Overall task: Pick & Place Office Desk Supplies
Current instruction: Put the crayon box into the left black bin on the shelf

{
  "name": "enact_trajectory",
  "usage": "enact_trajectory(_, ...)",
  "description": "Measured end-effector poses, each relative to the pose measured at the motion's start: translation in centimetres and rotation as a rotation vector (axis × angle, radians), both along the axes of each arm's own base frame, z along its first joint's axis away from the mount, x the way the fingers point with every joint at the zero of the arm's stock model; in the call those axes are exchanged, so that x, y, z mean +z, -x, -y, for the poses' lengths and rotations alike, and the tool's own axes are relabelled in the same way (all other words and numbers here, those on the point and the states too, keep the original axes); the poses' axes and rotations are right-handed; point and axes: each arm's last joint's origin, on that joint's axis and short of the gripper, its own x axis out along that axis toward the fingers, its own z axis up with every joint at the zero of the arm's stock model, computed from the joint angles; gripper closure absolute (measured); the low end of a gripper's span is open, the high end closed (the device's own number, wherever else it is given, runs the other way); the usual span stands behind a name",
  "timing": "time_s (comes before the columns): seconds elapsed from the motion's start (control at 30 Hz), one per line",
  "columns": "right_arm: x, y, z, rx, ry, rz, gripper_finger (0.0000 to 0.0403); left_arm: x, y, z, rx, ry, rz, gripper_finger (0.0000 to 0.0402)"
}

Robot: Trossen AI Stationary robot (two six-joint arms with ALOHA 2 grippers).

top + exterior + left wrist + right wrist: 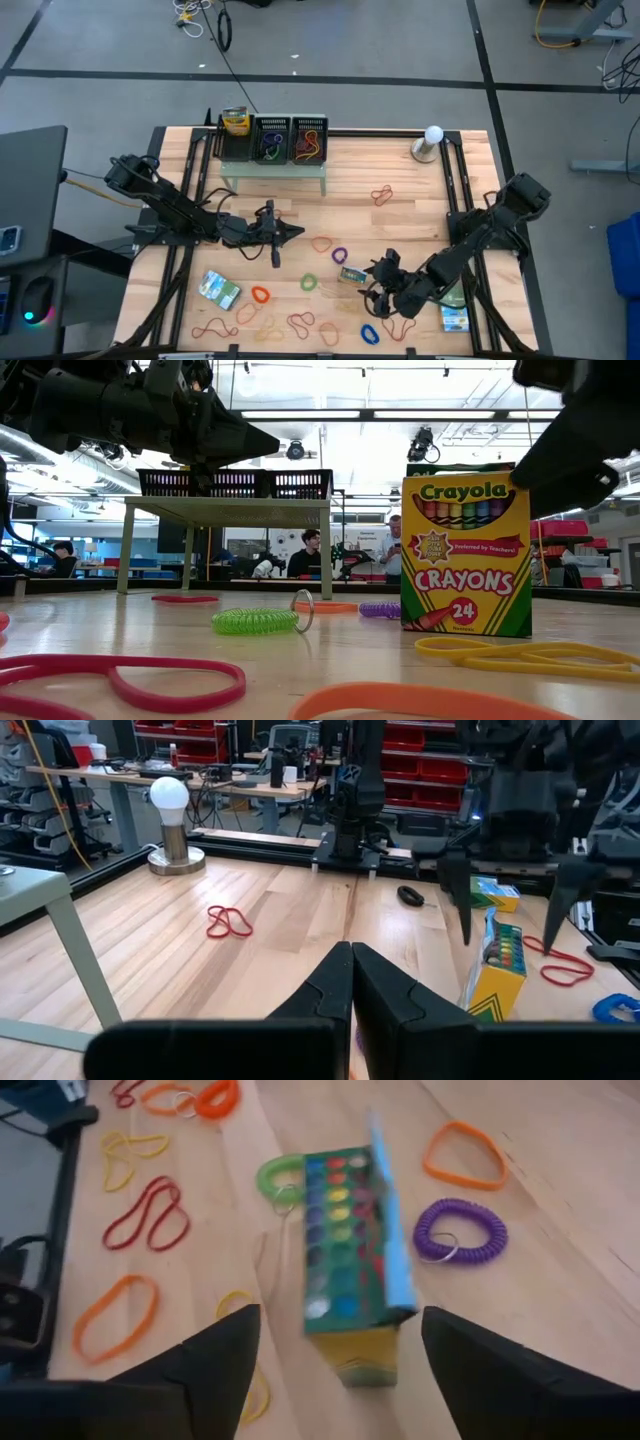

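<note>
Wood planks form the surface [400, 215], set in a workshop where people are seen seated at desks behind it. On the surface a crayon box [466, 550] is stood upright; in the high view it is seen right of centre near the front edge [352, 275]. From the right wrist it is viewed from above [352, 1255], apart from both fingers. The right hand [384, 276] is hung just above and beside the box with its fingers [215, 1355] spread wide; nothing is pinched between them. A green coil loop [256, 621] with a metal ring is laid just beside the box, and a purple coil loop [460, 1230] on its other side. An orange band [463, 1155] is laid past the purple one. Yellow bands [530, 656] are laid at the box's foot, and red bands [148, 1213] and further orange ones are scattered toward the front edge. A second box [219, 290] is laid flat at front left, a third [455, 318] at front right. The left hand [283, 233] is held over the middle of the surface, its fingers [340, 990] pressed together and empty. A red band [229, 923] is laid well beyond it. A pale-green shelf [273, 172] with black trays [290, 140] is stood at the back, a white bulb [431, 140] at back right.
</note>
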Motion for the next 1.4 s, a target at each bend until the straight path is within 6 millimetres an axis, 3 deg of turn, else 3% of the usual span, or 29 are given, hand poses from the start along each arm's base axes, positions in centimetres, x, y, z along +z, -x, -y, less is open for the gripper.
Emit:
enact_trajectory(0.3, -0.2, -0.6, 0.3, -0.042, -0.035, 0.018, 0.0215, 0.3, 0.3, -0.5, 0.130, 0.052, 0.032, 0.0390)
enact_trajectory(0.6, 0.0, -0.7, 0.2, -0.016, -0.028, 0.037, 0.0294, 0.0, 2.8, -1.6, 0.224, 0.094, 0.061, 0.0390)
enact_trajectory(0.7, 0.9, -0.9, 0.3, -0.002, -0.044, 0.070, 0.0301, -0.2, 3.6, -1.9, 0.239, 0.097, 0.070, 0.0390)
enact_trajectory(0.87, 4.0, -2.1, 1.0, 0.030, -0.038, 0.134, 0.0299, -0.6, 4.6, -2.4, 0.307, 0.098, 0.073, 0.0390)
enact_trajectory(1.0, 6.4, -4.2, 2.5, 0.077, 0.003, 0.166, 0.0299, -0.2, 4.8, -2.5, 0.316, 0.104, 0.097, 0.0390)
enact_trajectory(1.13, 7.9, -7.0, 5.5, 0.092, 0.049, 0.179, 0.0298, 0.2, 5.0, -2.4, 0.327, 0.072, 0.104, 0.0390)
enact_trajectory(1.27, 7.8, -9.7, 8.7, 0.131, 0.110, 0.164, 0.0298, 0.6, 5.3, -2.2, 0.334, 0.052, 0.112, 0.0390)
enact_trajectory(1.4, 6.3, -12.1, 10.8, 0.231, 0.145, 0.130, 0.0298, 0.7, 5.6, -2.0, 0.376, 0.028, 0.105, 0.0390)
